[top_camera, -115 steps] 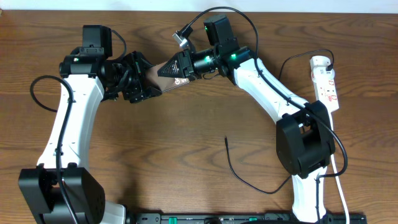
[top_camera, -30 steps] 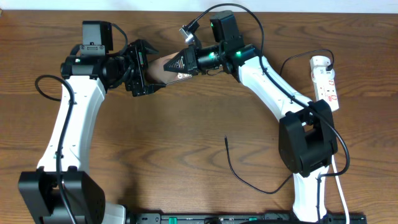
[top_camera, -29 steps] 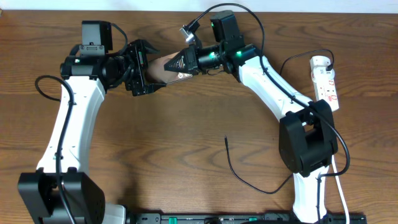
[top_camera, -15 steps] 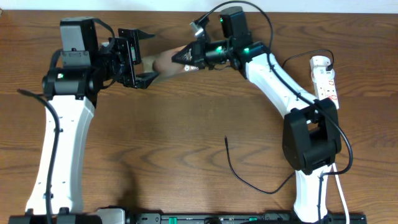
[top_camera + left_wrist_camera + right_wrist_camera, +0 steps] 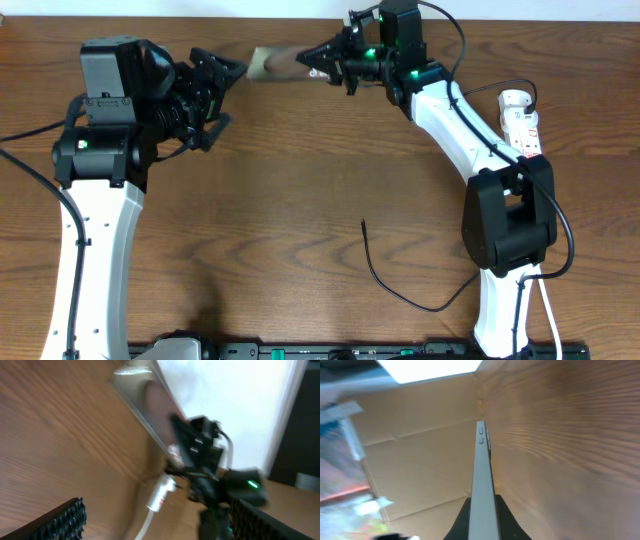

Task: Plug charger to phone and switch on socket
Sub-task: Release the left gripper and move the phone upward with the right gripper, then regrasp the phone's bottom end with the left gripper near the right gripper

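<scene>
My right gripper (image 5: pixel 312 58) is shut on one end of the brownish phone (image 5: pixel 272 62) and holds it in the air over the table's far edge. The right wrist view shows the phone (image 5: pixel 482 475) edge-on between the two dark fingers (image 5: pixel 461 521). My left gripper (image 5: pixel 222 92) stands open just left of the phone's free end, apart from it. Its view is blurred and shows the phone (image 5: pixel 145 407) ahead. The black charger (image 5: pixel 363 224) lies loose on the table at centre right. The white socket (image 5: pixel 524 128) lies at the far right.
The socket's white cord (image 5: pixel 548 300) runs down the right side past the right arm's base (image 5: pixel 505 225). A black rail (image 5: pixel 380 350) lines the table's near edge. In the left wrist view the socket (image 5: pixel 161 498) shows beyond the right arm.
The right gripper has carried the phone toward the far edge. The left gripper has risen and opened wider, so its open jaws no longer sit around the phone's end.
</scene>
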